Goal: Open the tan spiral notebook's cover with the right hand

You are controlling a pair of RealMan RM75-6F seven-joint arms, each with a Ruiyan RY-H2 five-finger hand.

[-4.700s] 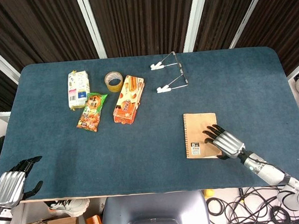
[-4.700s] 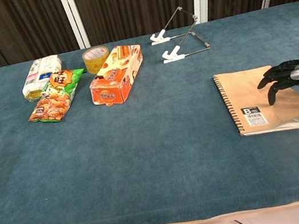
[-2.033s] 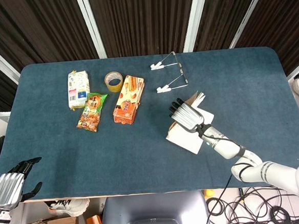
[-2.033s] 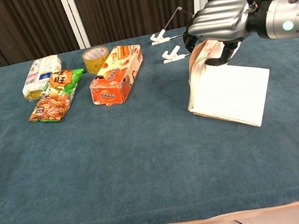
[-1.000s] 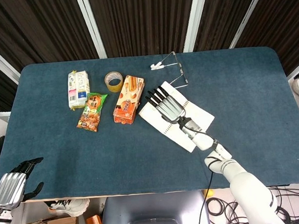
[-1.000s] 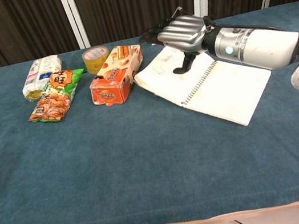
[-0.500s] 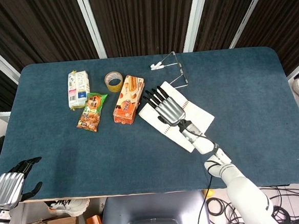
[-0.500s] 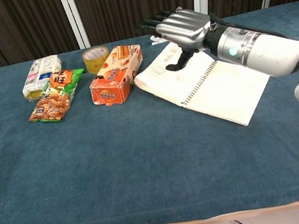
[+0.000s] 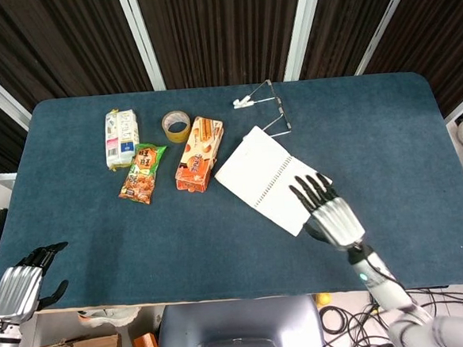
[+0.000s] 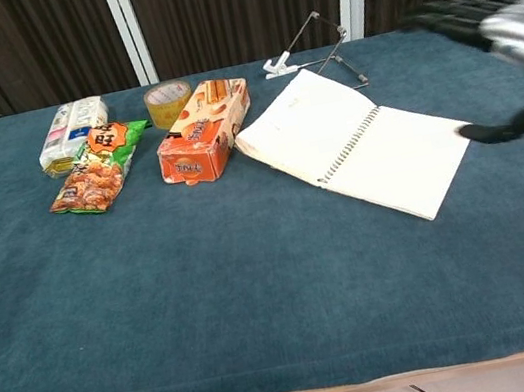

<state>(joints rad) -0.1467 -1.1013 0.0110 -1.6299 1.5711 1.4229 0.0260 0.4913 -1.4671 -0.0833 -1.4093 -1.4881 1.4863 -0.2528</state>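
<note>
The spiral notebook lies open and flat in the middle of the blue table, white pages up, its spiral running diagonally. My right hand hovers off the notebook's near right corner, fingers spread, holding nothing. My left hand hovers at the table's front left edge, holding nothing, its fingers loosely curled and apart.
An orange snack box lies just left of the notebook, with a tape roll, a green snack bag and a white packet further left. A wire stand sits behind the notebook.
My right hand has lifted off the opened left page and pulled back toward the front right, clear of the notebook. The notebook stays open and flat.
</note>
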